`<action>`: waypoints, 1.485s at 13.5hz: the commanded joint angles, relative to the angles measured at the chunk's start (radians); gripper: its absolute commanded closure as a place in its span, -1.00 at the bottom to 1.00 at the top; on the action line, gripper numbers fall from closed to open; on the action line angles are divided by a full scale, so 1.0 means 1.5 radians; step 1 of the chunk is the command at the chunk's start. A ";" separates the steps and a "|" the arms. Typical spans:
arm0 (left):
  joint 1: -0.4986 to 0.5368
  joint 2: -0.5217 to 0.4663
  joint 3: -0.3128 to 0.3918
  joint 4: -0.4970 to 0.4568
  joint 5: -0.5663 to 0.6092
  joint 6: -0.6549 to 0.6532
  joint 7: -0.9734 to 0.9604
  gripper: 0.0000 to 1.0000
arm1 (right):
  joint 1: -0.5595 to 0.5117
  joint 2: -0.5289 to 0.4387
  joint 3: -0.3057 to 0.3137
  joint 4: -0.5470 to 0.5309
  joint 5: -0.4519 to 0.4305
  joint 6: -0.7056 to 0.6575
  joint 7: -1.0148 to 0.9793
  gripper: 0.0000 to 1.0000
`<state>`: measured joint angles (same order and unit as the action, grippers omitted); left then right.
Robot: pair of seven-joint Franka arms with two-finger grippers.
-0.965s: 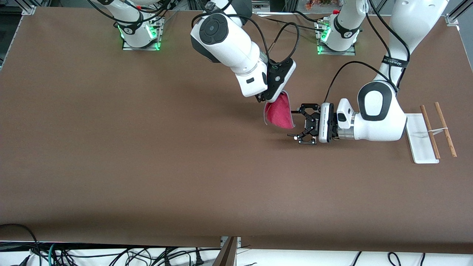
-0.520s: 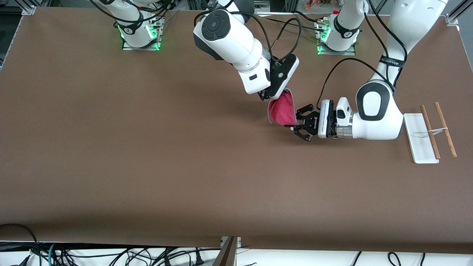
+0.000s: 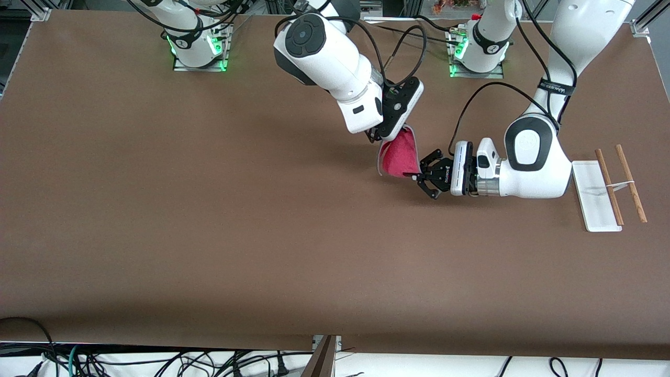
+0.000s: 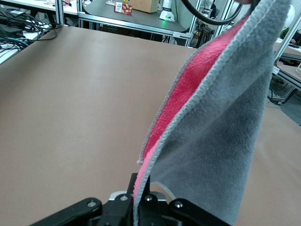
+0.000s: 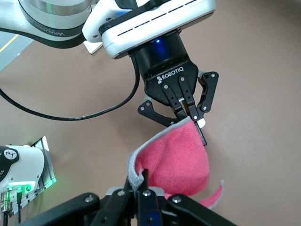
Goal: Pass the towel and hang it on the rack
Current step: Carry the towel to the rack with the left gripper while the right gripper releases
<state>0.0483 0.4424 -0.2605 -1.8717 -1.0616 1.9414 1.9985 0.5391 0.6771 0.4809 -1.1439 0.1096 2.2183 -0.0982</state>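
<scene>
Presently we find the towel [image 3: 400, 158] hanging above mid-table, pinched at its upper corner by the right gripper [image 3: 378, 137] and at its lower edge by the left gripper [image 3: 422, 177], both clamped on it. We note the rack [image 3: 610, 187] well apart, at the left arm's end.

High front view (wrists near towel [image 3: 400, 159]).

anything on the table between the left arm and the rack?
Nothing: in the front view the white base of the rack shows right beside the left arm's wrist, over bare table. The left gripper is shut on the towel.
</scene>
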 commanded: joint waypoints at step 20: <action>0.288 0.001 0.037 0.381 0.666 -0.236 -0.189 1.00 | -0.305 -0.119 -0.135 -0.043 -0.029 -0.285 -0.030 -1.00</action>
<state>0.4435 0.4110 -0.2068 -1.3705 -0.1039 1.6025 1.7126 0.0859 0.5779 0.3334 -1.1408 0.0794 1.8065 -0.1408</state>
